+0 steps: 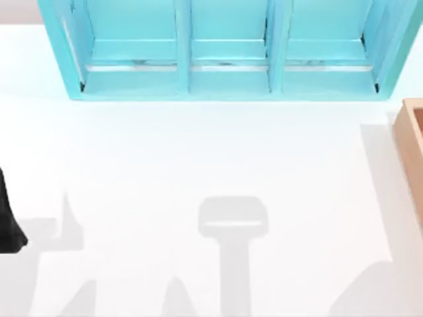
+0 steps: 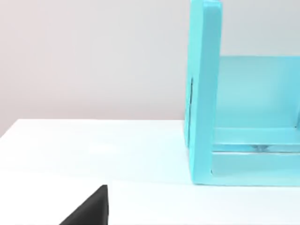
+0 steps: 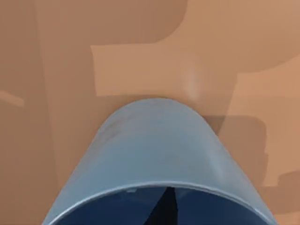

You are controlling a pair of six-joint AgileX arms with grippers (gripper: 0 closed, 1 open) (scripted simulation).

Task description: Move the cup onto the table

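Observation:
The blue cup [image 3: 159, 145] looms close in the right wrist view, its lighter rim nearest the camera and its side running away toward the tan wood behind it. A dark sliver of my right gripper [image 3: 165, 206] shows inside the cup's mouth. The white table [image 1: 198, 152] spreads across the top view. My left gripper [image 1: 8, 224] is parked at the table's left edge, and a black corner of it [image 2: 89, 208] appears in the left wrist view.
A light-blue three-compartment shelf unit [image 1: 225, 86] stands along the far edge, and its end wall [image 2: 204, 93] shows in the left wrist view. A tan wooden box [image 1: 413, 132] sits at the right edge; its wood [image 3: 70, 47] lies behind the cup. Arm shadows fall on the near table.

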